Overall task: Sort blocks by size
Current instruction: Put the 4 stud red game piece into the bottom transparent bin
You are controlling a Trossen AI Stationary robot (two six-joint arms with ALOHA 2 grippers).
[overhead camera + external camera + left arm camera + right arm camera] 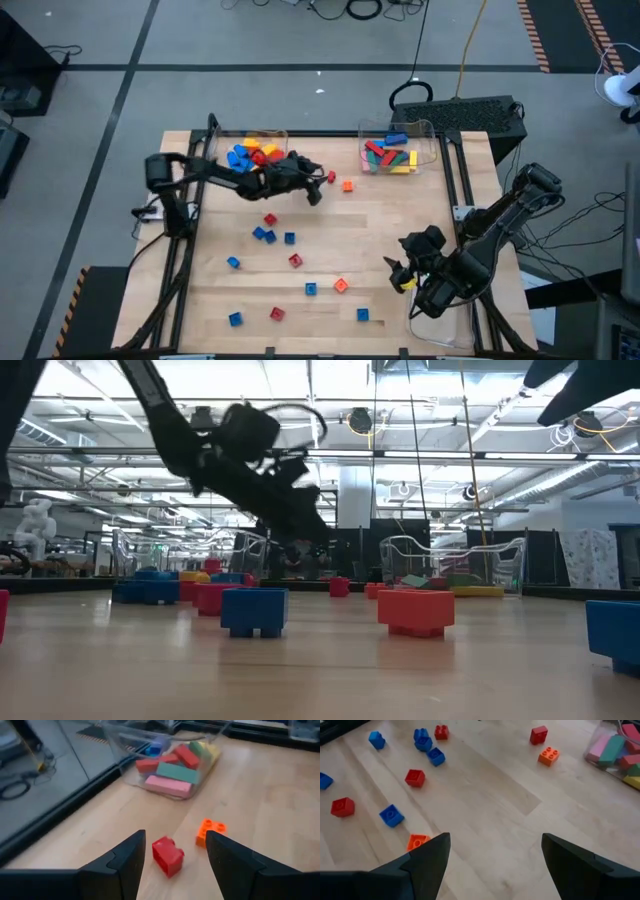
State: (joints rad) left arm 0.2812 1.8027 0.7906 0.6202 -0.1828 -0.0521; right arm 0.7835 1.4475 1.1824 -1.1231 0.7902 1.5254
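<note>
The left tool (172, 862) hangs with fingers apart above and short of a small red block (167, 856) on the tabletop (270, 795) (orange block (210, 831) nearby); closing crooked might knock it away; the right tool (492, 865) waits wide apart, empty

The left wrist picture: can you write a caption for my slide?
Left end effector open, a small red block ahead of its fingertips, an orange block beside it, a clear tray of longer blocks beyond.

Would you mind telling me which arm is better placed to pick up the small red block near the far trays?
The left. The left gripper is open with the red block ahead of its fingertips. The right gripper hangs open near the table's near right side, well away from that block.
</note>
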